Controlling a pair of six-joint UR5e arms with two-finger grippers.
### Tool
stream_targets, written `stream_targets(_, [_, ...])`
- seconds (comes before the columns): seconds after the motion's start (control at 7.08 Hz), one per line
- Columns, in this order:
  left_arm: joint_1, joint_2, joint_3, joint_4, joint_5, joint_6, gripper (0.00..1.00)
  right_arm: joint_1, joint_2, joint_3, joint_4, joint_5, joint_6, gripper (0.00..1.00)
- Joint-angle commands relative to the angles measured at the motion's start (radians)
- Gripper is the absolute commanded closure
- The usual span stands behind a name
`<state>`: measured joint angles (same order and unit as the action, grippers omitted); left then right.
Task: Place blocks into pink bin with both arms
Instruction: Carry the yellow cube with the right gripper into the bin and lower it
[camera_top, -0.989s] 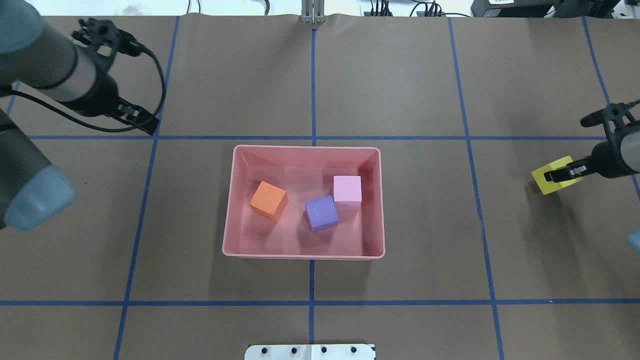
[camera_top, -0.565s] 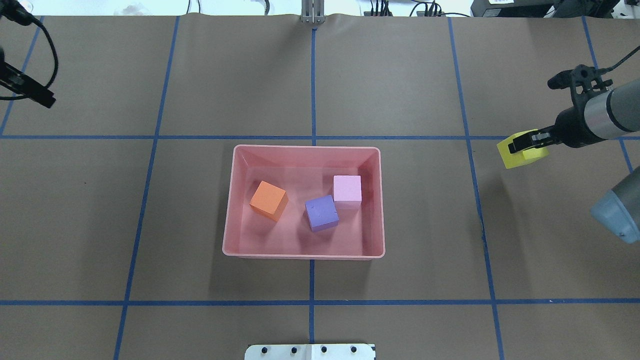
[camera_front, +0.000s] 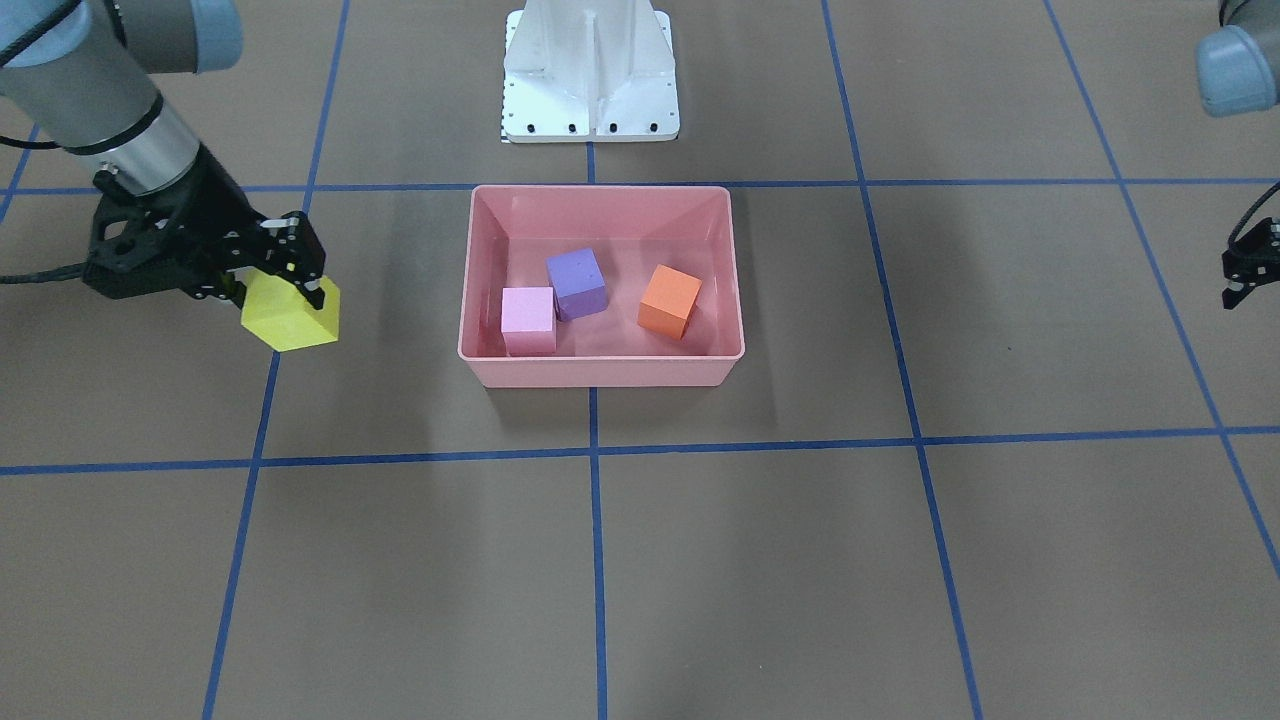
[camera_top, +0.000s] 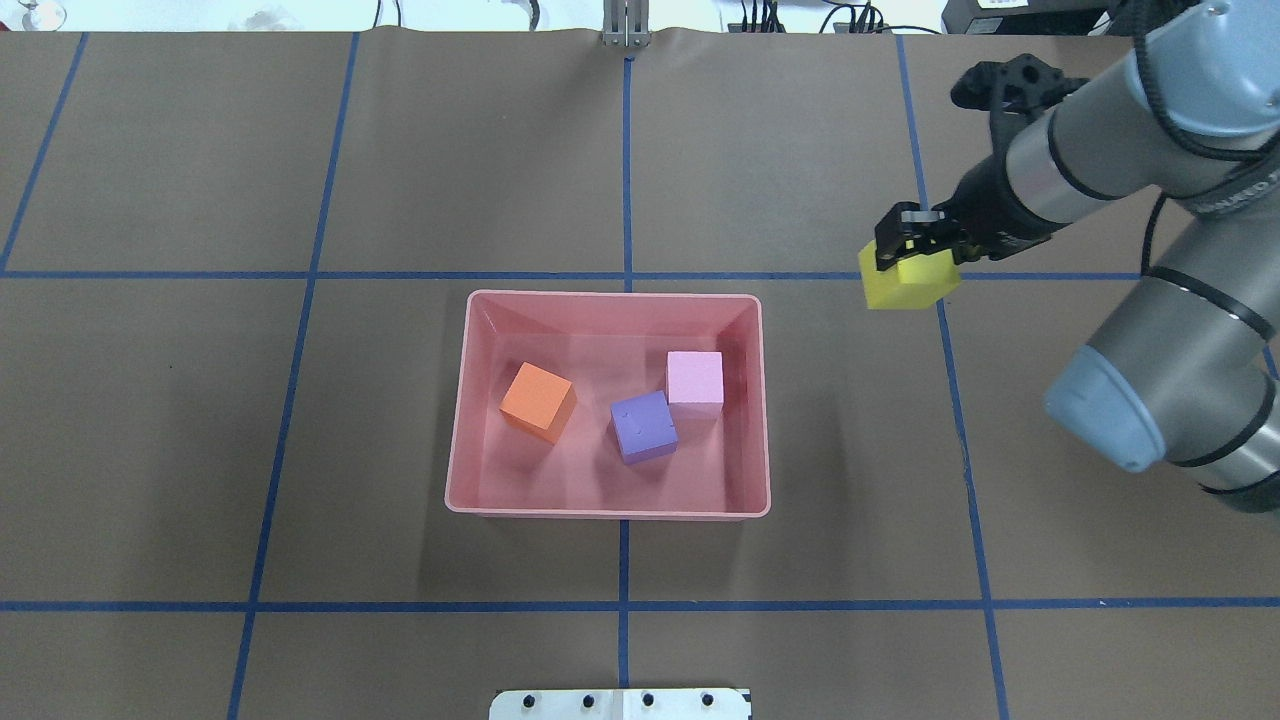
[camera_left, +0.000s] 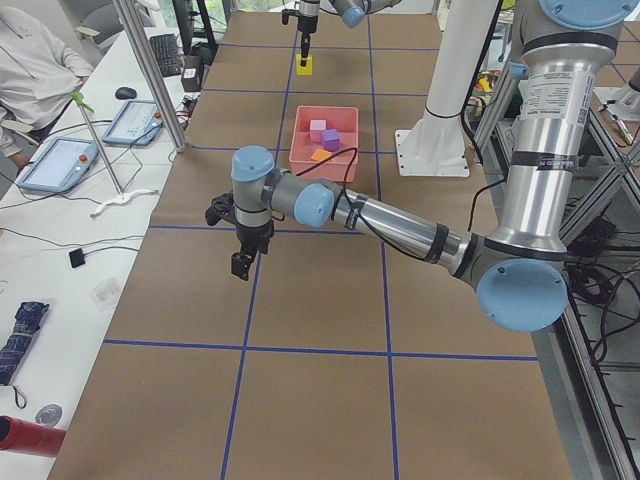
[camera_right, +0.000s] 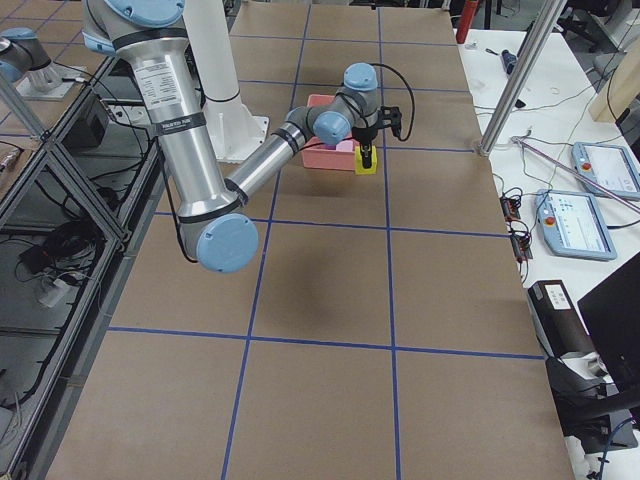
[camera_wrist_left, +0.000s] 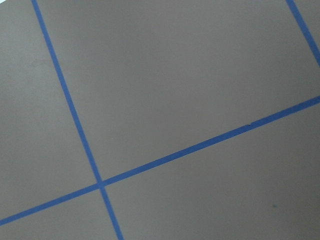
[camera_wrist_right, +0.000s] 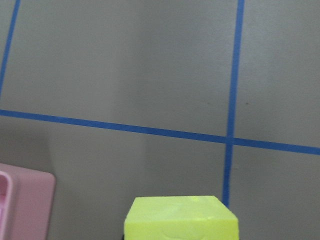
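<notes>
At the front-facing view's left, the right end effector (camera_front: 285, 285) is clamped on the yellow cube (camera_front: 292, 320), above the bench (camera_front: 700, 560); at far right the left end effector (camera_front: 1245, 272) is too small to tell apart or together. Overhead, that cube has come from the right edge to near the upper-right corner of the pink bin (camera_top: 610, 296). Orange cube (camera_top: 538, 400), purple cube (camera_top: 643, 425) and light-pink cube (camera_top: 695, 380) lie inside; only this drop seems left.

We see two grey-silver tubular arms (camera_top: 1100, 150) with light-blue joint caps (camera_top: 1100, 415), black cables (camera_front: 30, 276), and a white bolted pedestal (camera_front: 590, 70).
</notes>
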<state>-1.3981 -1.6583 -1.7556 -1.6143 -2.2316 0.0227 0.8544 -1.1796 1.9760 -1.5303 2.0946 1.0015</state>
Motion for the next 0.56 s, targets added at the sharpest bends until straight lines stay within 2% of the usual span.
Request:
stream_targets(0.0, [-0.100, 0.017, 0.077, -0.024, -0.114, 0.101, 0.00, -0.128, 0.200, 0.000, -0.186, -0.118, 0.170, 1.00])
stream_targets(0.28, [-0.099, 0.017, 0.079, -0.024, -0.114, 0.094, 0.00, -0.288, 0.314, -0.022, -0.237, -0.273, 0.332, 1.00])
stream_targets(0.42, [-0.099, 0.017, 0.077, -0.024, -0.114, 0.094, 0.00, -0.338, 0.386, -0.090, -0.237, -0.330, 0.389, 0.85])
